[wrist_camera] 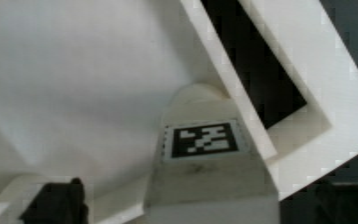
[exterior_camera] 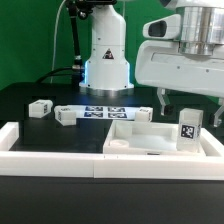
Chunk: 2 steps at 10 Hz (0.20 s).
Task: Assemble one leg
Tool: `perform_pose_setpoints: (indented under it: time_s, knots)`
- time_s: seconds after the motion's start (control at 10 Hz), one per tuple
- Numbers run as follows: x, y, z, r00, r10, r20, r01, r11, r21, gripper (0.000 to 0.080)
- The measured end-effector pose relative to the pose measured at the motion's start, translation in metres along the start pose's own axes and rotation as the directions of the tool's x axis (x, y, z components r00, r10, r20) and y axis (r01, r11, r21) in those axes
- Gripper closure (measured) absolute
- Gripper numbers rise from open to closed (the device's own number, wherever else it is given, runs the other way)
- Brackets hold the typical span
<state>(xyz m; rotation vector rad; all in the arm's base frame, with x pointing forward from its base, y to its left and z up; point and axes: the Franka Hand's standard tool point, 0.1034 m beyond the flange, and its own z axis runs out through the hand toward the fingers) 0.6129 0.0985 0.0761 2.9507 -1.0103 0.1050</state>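
A leg (exterior_camera: 187, 130), a short white post with a square tag, stands upright at the corner of the large white square panel (exterior_camera: 150, 143) on the exterior view's right. My gripper (exterior_camera: 192, 108) is open and hangs just above it, one finger on each side, not touching. In the wrist view the leg (wrist_camera: 208, 150) fills the middle with its tag facing the camera. Both dark fingers stand apart from it. The gripper's midpoint (wrist_camera: 202, 208) lies over the leg. The panel's rim (wrist_camera: 247, 70) runs beside it.
Three more legs lie on the black table: two on the exterior view's left (exterior_camera: 40, 108) (exterior_camera: 66, 115) and one by the panel (exterior_camera: 143, 115). The marker board (exterior_camera: 100, 113) lies between them. A white wall (exterior_camera: 50, 152) runs along the front. The robot base (exterior_camera: 105, 60) stands behind.
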Motion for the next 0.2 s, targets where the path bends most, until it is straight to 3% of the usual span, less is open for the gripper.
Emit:
perform_pose_setpoints:
  time_s: [0.2]
  knots:
    - [-0.0001,0.0001,0.0002,1.0,0.0,0.0,0.0,1.0,0.0,0.0151]
